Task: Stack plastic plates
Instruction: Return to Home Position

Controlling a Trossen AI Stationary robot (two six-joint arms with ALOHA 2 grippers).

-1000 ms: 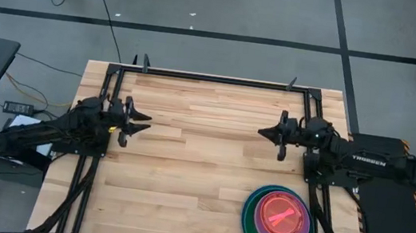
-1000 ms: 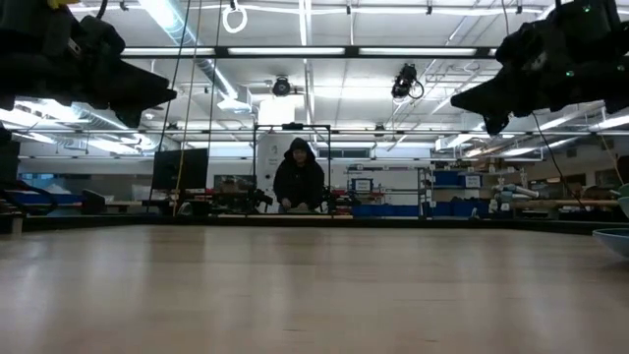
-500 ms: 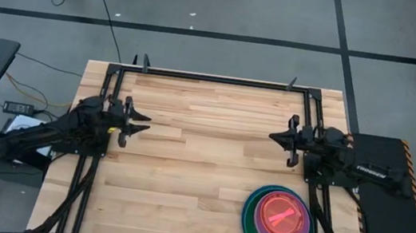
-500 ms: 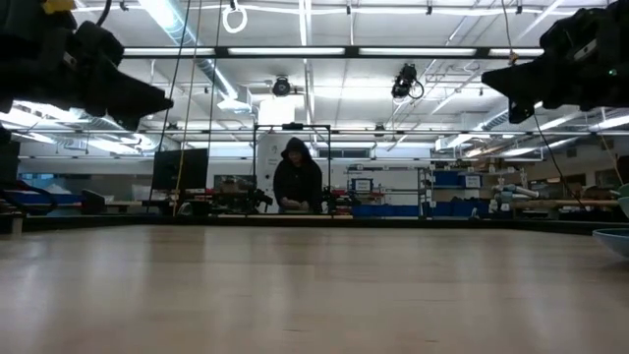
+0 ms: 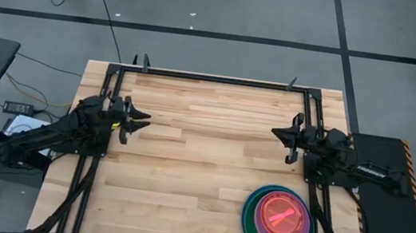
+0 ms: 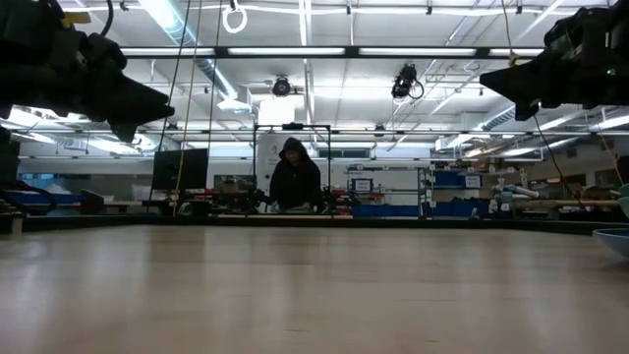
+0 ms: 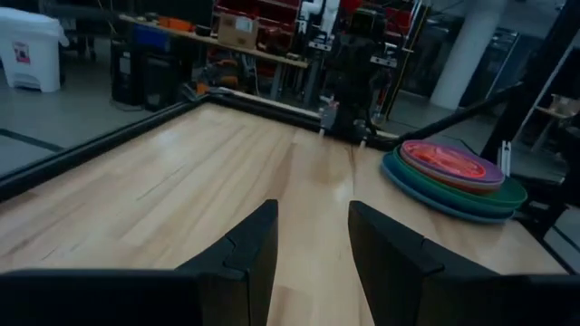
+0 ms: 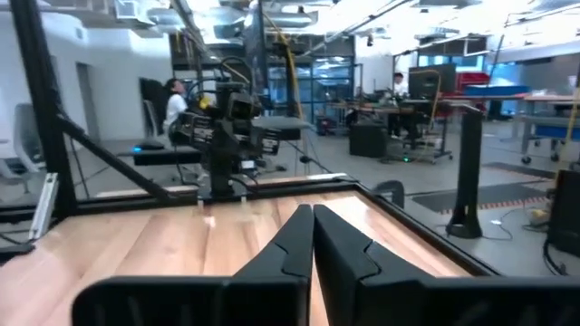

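We are judging the plastic plates [image 5: 282, 215], stacked on the table [image 5: 185, 170] at its right edge, light, stiff, probably slick: pinch a rim. The left gripper [image 5: 137, 120] is hanging parted, the right gripper [image 5: 285, 139] closed, both empty.

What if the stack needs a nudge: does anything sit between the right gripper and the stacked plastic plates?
Nothing visible does. Only bare wooden table lies between the right gripper, fingers shut, and the stack of round plastic plates, pink on top, by the table's right edge. The left gripper waits opposite.
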